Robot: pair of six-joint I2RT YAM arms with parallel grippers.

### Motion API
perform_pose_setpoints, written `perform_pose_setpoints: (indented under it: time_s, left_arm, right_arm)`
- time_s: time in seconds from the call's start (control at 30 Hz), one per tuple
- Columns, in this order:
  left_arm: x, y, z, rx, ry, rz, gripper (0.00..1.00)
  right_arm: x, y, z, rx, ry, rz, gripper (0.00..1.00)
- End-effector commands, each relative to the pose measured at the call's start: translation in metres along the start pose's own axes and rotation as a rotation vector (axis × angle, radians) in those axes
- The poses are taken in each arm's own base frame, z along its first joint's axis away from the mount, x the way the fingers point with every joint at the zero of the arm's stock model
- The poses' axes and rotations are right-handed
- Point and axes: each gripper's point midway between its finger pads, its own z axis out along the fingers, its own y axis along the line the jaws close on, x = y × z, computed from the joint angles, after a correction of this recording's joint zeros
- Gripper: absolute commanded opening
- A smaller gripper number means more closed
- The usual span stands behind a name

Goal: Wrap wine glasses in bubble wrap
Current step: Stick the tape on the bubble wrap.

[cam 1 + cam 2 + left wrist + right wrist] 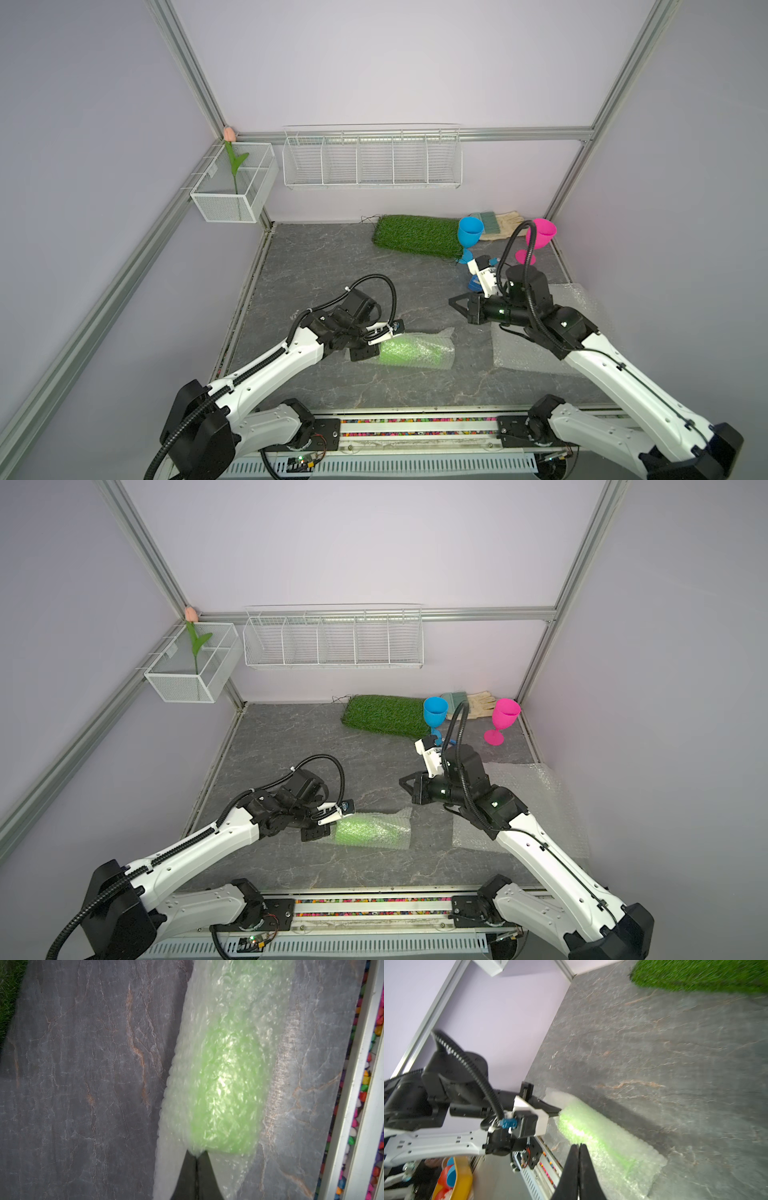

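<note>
A lime green wine glass (pixel 411 351) (pixel 370 833) lies on its side on the dark table, rolled inside bubble wrap (pixel 224 1088) (pixel 591 1132). My left gripper (pixel 196 1154) (pixel 379 348) is shut, its tips pressed against one end of that roll; I cannot tell whether film is pinched. My right gripper (pixel 579 1144) (pixel 451 301) (pixel 401 781) is shut, empty, and hovers apart from the roll. A sky blue wine glass (pixel 469 232) (pixel 435 710) and a hot pink one (pixel 540 232) (pixel 505 712) stand upright at the back right. A loose bubble wrap sheet (pixel 515 353) (pixel 540 796) lies flat under the right arm.
A green grass mat (pixel 415 235) lies at the back, with gloves behind the blue glass. A blue tape dispenser (pixel 473 284) is mostly hidden behind the right wrist. Wire baskets (pixel 370 160) hang on the back wall.
</note>
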Motion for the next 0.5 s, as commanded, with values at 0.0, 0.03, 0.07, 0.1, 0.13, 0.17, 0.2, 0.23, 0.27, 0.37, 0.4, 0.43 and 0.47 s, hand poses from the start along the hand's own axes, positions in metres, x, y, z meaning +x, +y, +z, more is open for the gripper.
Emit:
perform_pose_setpoints:
  time_s: [0.0, 0.03, 0.07, 0.1, 0.13, 0.17, 0.2, 0.23, 0.27, 0.37, 0.4, 0.43, 0.47]
  left_arm:
    - [-0.007, -0.003, -0.002, 0.000, -0.044, 0.017, 0.00]
    - [-0.008, -0.002, -0.003, -0.002, -0.049, 0.019, 0.00]
    - [-0.008, -0.003, -0.004, -0.004, -0.055, 0.022, 0.00]
    - [-0.009, -0.003, -0.004, -0.007, -0.061, 0.026, 0.00]
    - [-0.009, -0.003, -0.005, -0.011, -0.065, 0.029, 0.00]
    - [-0.009, -0.003, -0.005, -0.015, -0.070, 0.032, 0.00]
    - [-0.009, -0.003, -0.006, -0.021, -0.077, 0.036, 0.00]
    - [-0.010, -0.003, -0.007, -0.025, -0.083, 0.040, 0.00]
    - [-0.010, -0.004, -0.008, -0.027, -0.090, 0.047, 0.00]
    - [-0.012, -0.004, -0.010, -0.038, -0.112, 0.054, 0.00]
    - [-0.012, -0.005, -0.011, -0.039, -0.118, 0.055, 0.00]
    - [-0.013, -0.005, -0.011, -0.039, -0.124, 0.058, 0.00]
    - [-0.014, -0.006, -0.012, -0.039, -0.132, 0.060, 0.00]
  right_arm:
    - [0.023, 0.016, 0.010, -0.071, 0.032, -0.022, 0.07]
    - [0.029, 0.021, 0.013, -0.094, 0.042, -0.037, 0.07]
    - [0.037, 0.026, 0.016, -0.112, 0.059, -0.052, 0.07]
    - [0.044, 0.032, 0.020, -0.138, 0.075, -0.070, 0.07]
    - [0.052, 0.036, 0.024, -0.158, 0.090, -0.087, 0.07]
    - [0.059, 0.041, 0.027, -0.178, 0.105, -0.107, 0.07]
    - [0.067, 0.045, 0.031, -0.197, 0.119, -0.125, 0.07]
    - [0.073, 0.049, 0.034, -0.217, 0.128, -0.141, 0.07]
    - [0.079, 0.054, 0.037, -0.248, 0.137, -0.161, 0.07]
    - [0.095, 0.070, 0.046, -0.339, 0.162, -0.206, 0.07]
    - [0.100, 0.077, 0.049, -0.373, 0.168, -0.228, 0.07]
    - [0.103, 0.081, 0.051, -0.394, 0.168, -0.249, 0.07]
    - [0.108, 0.087, 0.053, -0.423, 0.168, -0.277, 0.07]
